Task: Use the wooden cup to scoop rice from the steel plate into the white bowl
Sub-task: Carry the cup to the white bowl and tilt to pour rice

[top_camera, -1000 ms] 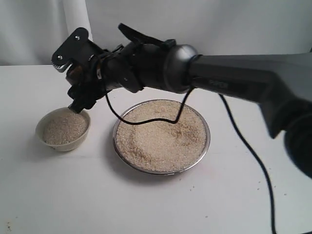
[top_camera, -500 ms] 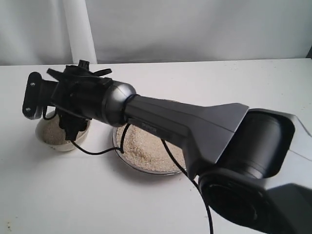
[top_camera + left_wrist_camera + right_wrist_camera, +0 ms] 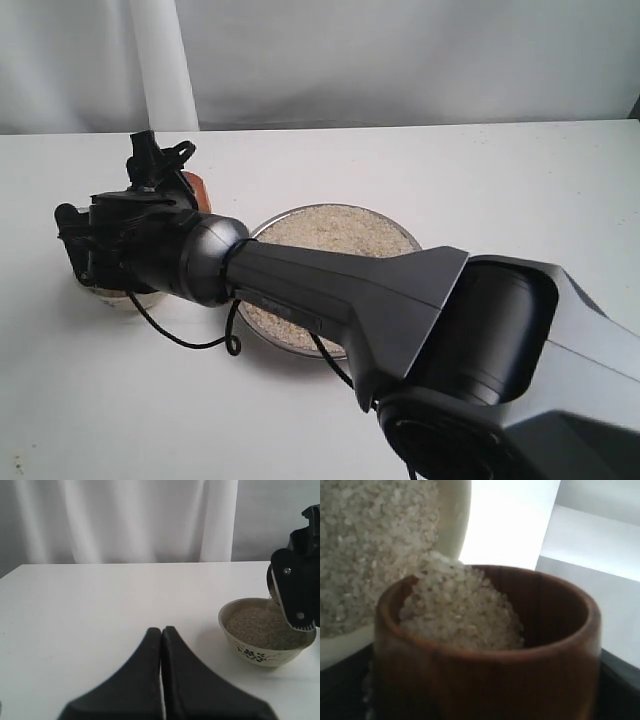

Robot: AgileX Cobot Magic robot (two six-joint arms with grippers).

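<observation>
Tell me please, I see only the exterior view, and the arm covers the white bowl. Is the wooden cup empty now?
Observer: No. The right wrist view shows rice heaped at the lip of the wooden cup, close to the rim of the white bowl.
Operator: How full is the bowl?
Observer: In the left wrist view, rice fills it almost to the rim.
Operator: Where is the left gripper?
Observer: The left gripper is shut, apart from the bowl.
</observation>
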